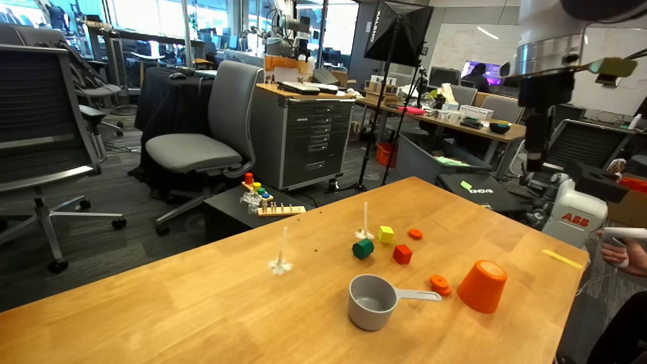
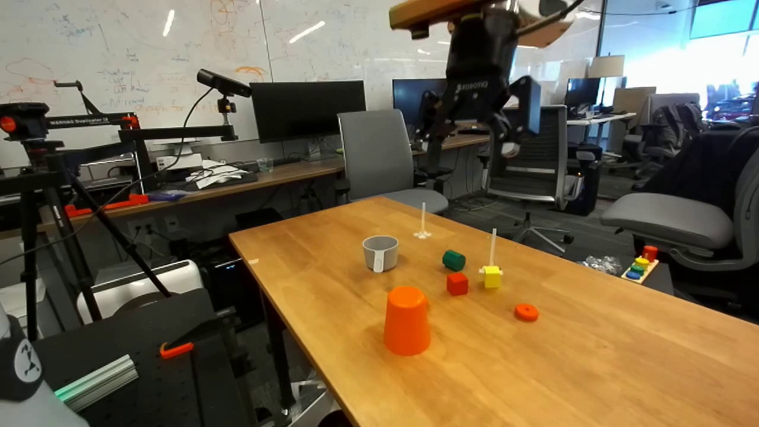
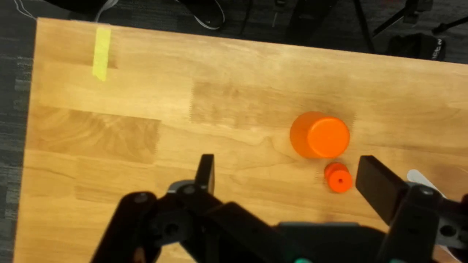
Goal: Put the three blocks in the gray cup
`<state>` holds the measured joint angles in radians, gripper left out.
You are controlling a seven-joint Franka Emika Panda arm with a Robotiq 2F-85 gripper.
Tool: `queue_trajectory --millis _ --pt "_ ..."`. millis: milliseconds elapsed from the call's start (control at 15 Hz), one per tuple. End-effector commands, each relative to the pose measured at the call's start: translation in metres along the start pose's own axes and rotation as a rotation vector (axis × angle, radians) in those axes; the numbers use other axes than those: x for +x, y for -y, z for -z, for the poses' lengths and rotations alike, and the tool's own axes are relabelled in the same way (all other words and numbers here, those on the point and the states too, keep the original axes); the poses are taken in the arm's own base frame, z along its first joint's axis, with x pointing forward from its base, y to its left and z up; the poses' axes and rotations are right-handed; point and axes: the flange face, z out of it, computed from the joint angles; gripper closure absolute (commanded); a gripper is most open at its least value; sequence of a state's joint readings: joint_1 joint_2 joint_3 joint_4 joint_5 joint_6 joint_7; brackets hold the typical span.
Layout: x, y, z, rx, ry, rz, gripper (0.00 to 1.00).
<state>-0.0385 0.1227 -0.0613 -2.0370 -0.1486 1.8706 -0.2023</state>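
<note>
The green block, yellow block and red block lie close together on the table in both exterior views. The gray cup stands upright near them, its handle pointing toward the orange cup. Only part of the gray cup's handle shows in the wrist view, partly behind a finger. My gripper is high above the table, apart from all blocks. In the wrist view the gripper has its fingers wide apart with nothing between them.
An upturned orange cup stands near the gray cup's handle. Small orange discs lie beside it; another orange disc lies apart. Two thin upright pegs rise from the table.
</note>
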Motion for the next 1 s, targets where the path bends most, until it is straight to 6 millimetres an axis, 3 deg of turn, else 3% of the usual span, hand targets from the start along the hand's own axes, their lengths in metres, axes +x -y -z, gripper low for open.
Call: queue_trajectory --millis 0,200,267,333,467,600,933 --pt "0.068 0.045 -0.015 -0.036 0.013 0.038 0.0" --pt "0.118 0.061 -0.039 -0.046 0.063 0.027 0.0" --pt "0.124 0.064 -0.038 -0.067 0.056 0.015 0.0" --pt "0.098 0.067 -0.04 -0.045 0.038 0.044 0.0" --pt "0.117 0.067 -0.05 -0.049 0.046 0.034 0.0" --pt "0.123 0.065 -0.051 -0.05 0.051 0.03 0.0" --pt "0.151 0.093 -0.09 -0.016 0.085 0.095 0.0"
